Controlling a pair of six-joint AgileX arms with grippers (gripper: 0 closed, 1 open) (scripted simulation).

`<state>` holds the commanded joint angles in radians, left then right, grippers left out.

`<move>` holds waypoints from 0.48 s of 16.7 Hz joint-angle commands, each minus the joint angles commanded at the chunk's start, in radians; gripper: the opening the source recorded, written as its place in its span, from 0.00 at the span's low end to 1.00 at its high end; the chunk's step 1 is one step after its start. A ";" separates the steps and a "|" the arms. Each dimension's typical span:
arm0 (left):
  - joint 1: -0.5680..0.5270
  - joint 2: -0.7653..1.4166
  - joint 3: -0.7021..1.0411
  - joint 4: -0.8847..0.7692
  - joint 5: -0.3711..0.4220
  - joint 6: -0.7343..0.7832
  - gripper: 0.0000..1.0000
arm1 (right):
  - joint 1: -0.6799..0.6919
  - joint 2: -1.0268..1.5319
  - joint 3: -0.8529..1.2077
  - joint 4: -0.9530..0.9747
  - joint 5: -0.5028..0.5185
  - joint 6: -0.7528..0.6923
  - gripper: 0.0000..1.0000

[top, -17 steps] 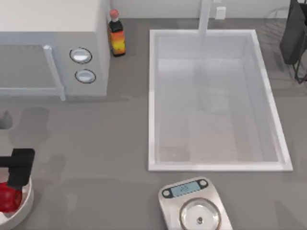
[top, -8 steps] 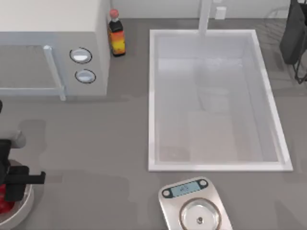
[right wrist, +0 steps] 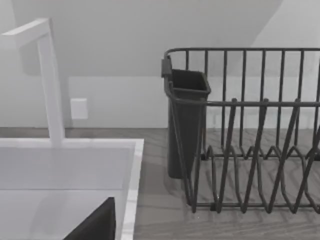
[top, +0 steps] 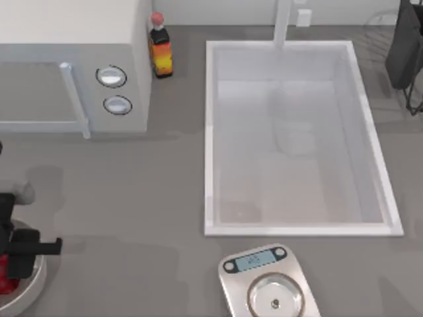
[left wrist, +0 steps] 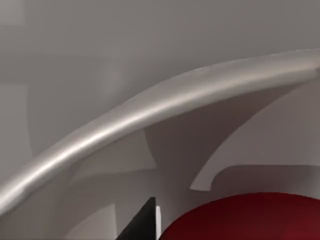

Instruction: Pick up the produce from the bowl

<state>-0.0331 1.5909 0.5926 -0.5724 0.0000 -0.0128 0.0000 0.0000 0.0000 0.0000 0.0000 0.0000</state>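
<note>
The produce lies in the bowl at the near-left corner of the table, a sliver of red showing at the frame edge. It sits directly under the left gripper, which hangs over the bowl's inside. In the left wrist view the produce is close below the camera, with one dark fingertip just beside its flank and the bowl rim arcing beyond it. Whether the fingers are spread or pressed together I cannot tell. The produce looks rounded, with no clear long axis, so finger orientation seems to matter little.

Judgement: the left arm is by far the nearer; the move ahead turns on a straight vertical relation, fingers straddling the produce inside the rim.

Away from the gripper, the grey counter carries a scale, a sink, a microwave and a sauce bottle. The right arm is parked far off by the dish rack.
</note>
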 joint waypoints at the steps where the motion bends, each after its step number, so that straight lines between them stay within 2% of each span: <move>1: 0.000 0.000 0.000 0.000 0.000 0.000 0.85 | 0.000 0.000 0.000 0.000 0.000 0.000 1.00; 8: 0.000 0.000 0.000 0.000 0.000 0.000 0.32 | 0.000 0.000 0.000 0.000 0.000 0.000 1.00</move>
<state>-0.0331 1.5909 0.5926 -0.5724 0.0000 -0.0128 0.0000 0.0000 0.0000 0.0000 0.0000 0.0000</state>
